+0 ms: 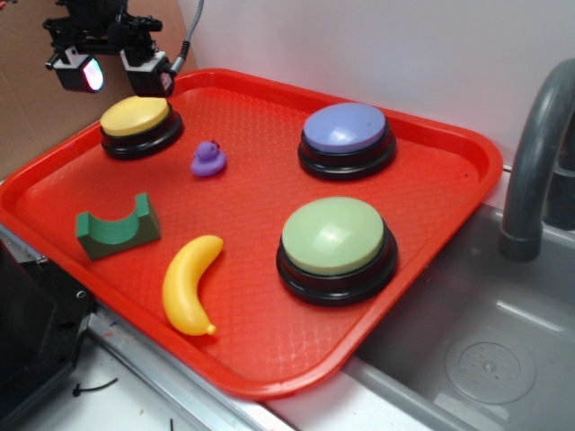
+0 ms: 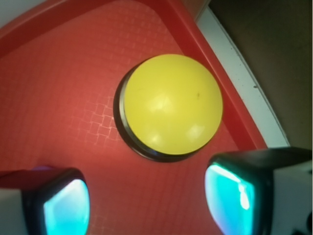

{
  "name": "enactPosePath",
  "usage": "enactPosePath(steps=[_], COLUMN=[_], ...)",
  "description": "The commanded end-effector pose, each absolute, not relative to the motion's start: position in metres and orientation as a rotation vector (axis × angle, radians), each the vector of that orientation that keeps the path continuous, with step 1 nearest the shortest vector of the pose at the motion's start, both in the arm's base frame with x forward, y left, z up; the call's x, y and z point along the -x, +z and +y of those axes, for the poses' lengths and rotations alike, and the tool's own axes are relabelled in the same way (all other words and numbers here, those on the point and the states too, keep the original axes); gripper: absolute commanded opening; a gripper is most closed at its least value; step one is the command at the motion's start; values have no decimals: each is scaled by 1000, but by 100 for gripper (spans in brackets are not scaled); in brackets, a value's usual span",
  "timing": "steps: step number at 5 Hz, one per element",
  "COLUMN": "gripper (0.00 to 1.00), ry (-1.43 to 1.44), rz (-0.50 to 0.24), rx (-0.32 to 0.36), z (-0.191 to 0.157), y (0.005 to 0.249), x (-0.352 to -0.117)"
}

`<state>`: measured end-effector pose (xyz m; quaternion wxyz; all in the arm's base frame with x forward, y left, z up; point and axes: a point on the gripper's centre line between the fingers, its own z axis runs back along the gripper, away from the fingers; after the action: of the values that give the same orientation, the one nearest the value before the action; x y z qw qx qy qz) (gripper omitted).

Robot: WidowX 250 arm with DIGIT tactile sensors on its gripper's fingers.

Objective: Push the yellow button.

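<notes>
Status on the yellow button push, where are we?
Done: the end effector is positioned above the yellow button, fingers apart, holding nothing. In hand: lining up; in the wrist view the button sits clear of both fingers, untouched. Left: come down and press the dome.

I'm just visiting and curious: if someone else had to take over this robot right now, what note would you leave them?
Gripper: open, holding nothing, hovering above the yellow button, not touching it.
Yellow button: far left corner of the red tray; in the wrist view it sits just ahead of the fingers, a little off centre.
Also on the tray: purple button, green button, purple duck, banana, green block.
Done: the approach.
Left: line up over the dome, press down, lift away.
</notes>
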<state>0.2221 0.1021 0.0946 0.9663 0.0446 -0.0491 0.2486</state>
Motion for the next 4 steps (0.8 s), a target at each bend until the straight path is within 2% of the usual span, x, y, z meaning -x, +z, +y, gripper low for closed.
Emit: enactPosePath(steps=[1,4], gripper=[100,100], ry=[469,470], rz=[-192,-211], rx=[-124,-139], z=[105,97], y=[132,146], x=[-223,-222])
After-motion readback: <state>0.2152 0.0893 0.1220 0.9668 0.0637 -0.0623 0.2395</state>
